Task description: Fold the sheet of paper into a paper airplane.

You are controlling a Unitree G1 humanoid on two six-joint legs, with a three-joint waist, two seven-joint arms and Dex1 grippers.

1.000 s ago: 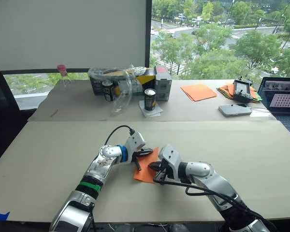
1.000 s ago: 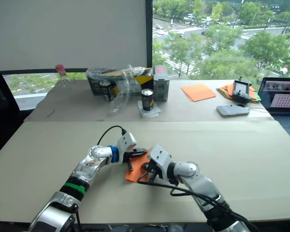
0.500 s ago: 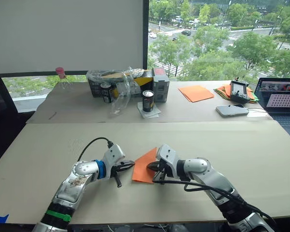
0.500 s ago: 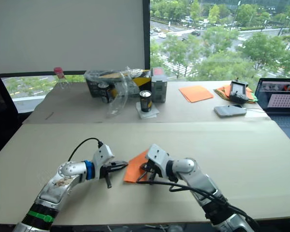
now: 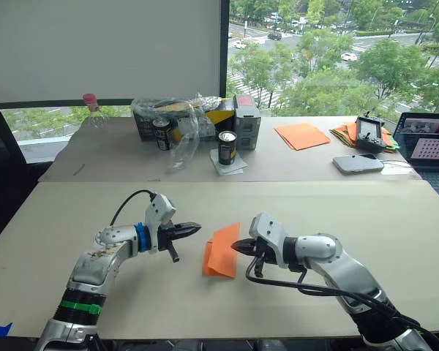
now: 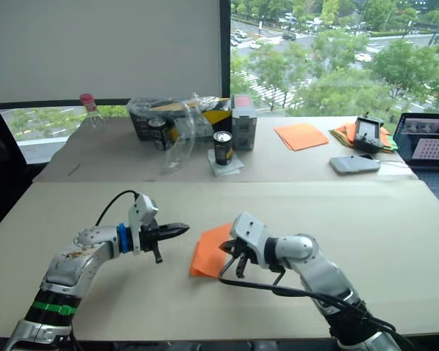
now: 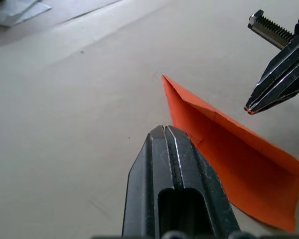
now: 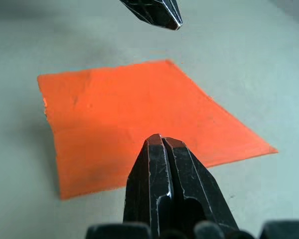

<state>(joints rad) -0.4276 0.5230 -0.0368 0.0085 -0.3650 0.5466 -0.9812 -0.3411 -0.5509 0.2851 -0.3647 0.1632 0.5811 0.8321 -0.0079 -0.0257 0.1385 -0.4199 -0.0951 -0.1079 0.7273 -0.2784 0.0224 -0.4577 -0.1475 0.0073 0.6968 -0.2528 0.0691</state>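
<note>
The sheet of paper (image 5: 222, 250) lies on the near table, bright orange, folded over, with one long side raised as a flap (image 7: 229, 149). Its far corner ends in a point. My left gripper (image 5: 194, 228) is shut and hangs a short way to the paper's left, its tips aimed at the paper and apart from it. My right gripper (image 5: 235, 247) is shut too, with its tips at the paper's right edge, just above the sheet (image 8: 134, 119). Neither gripper holds anything. The left wrist view also catches the right gripper's tip (image 7: 249, 107) beyond the flap.
On the far table stand a black can (image 5: 227, 148), a second can (image 5: 162, 134), a grey box (image 5: 246, 124), crumpled plastic (image 5: 183, 124) and a bottle (image 5: 92, 110). Smooth orange sheets (image 5: 301, 136), a coloured paper pile (image 5: 345, 135), a phone (image 5: 357, 164) and a laptop (image 5: 432, 150) lie at the right.
Both grippers have come off the paper. The left one has drawn back to the left, the right one has backed to the paper's right edge. The sheet now lies free.
</note>
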